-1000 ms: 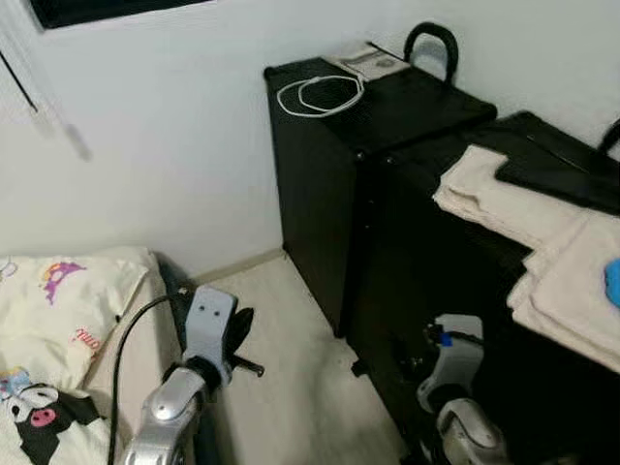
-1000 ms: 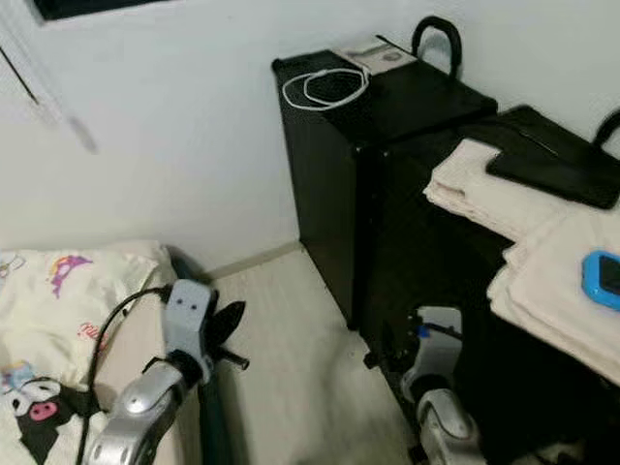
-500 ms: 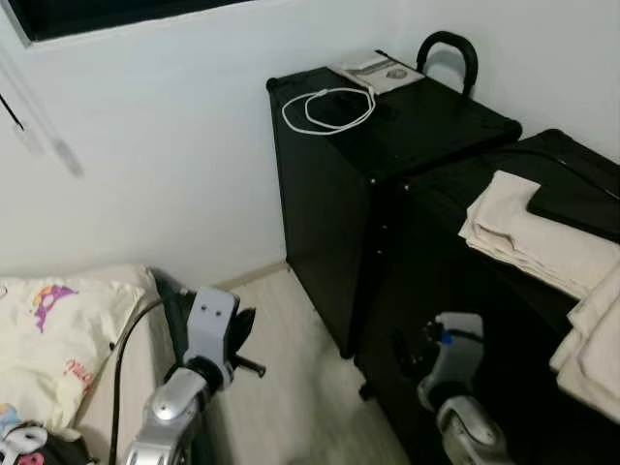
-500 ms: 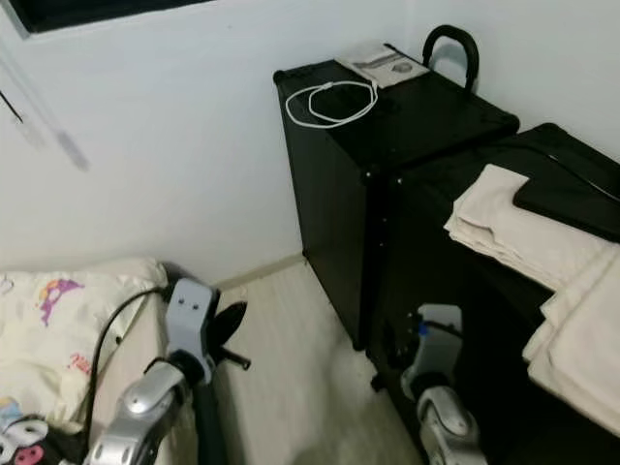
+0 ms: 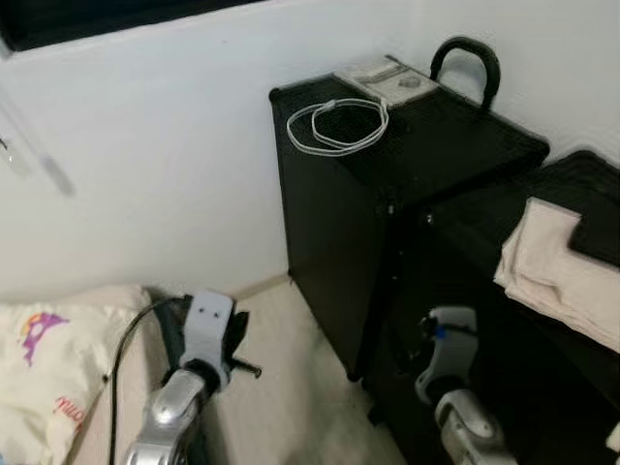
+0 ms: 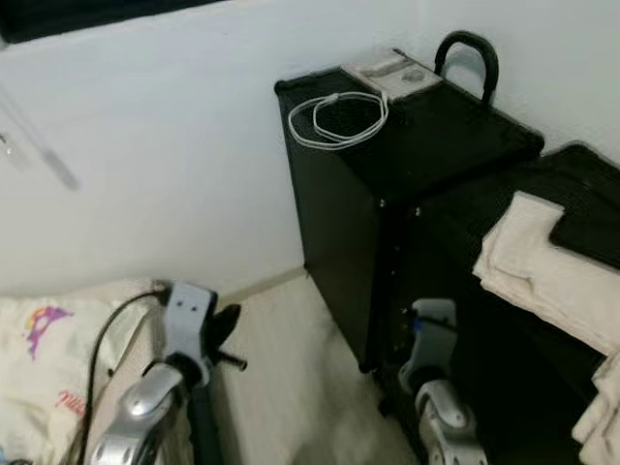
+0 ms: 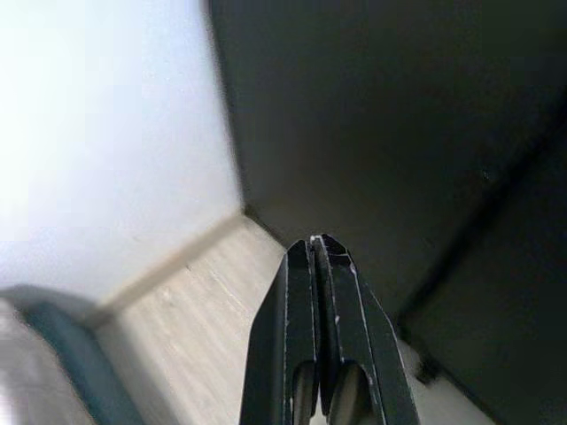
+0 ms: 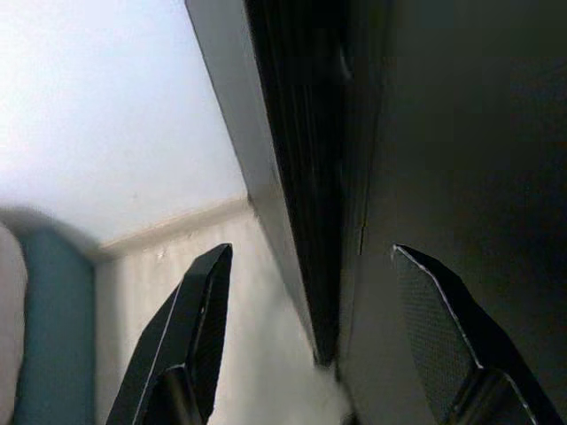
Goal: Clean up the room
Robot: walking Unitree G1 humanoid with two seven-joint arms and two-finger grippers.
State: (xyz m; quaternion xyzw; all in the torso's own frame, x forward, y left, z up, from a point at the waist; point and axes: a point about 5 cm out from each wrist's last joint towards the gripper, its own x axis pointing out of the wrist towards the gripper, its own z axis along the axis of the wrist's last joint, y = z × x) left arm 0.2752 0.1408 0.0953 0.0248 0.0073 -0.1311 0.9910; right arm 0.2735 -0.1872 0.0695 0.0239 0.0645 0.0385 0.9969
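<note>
A coiled white cable and a pale booklet lie on top of a tall black cabinet against the wall. A black hoop handle stands at its back. Folded beige towels rest on the lower black unit to the right, with a flat black object on them. My left gripper is shut with nothing in it, high over the pale floor beside the bed. My right gripper is open and empty, close to the front of the lower black unit.
A bed with a cream printed pillow lies at the lower left, its teal edge beside my left arm. A narrow strip of floor runs between bed and cabinets up to the white wall. A dark window edge is at the top.
The whole picture has shifted, so the camera has moved: the cabinet sits lower and further right, and the towels and pillow slide toward the edges. Both arms hold the same pose.
</note>
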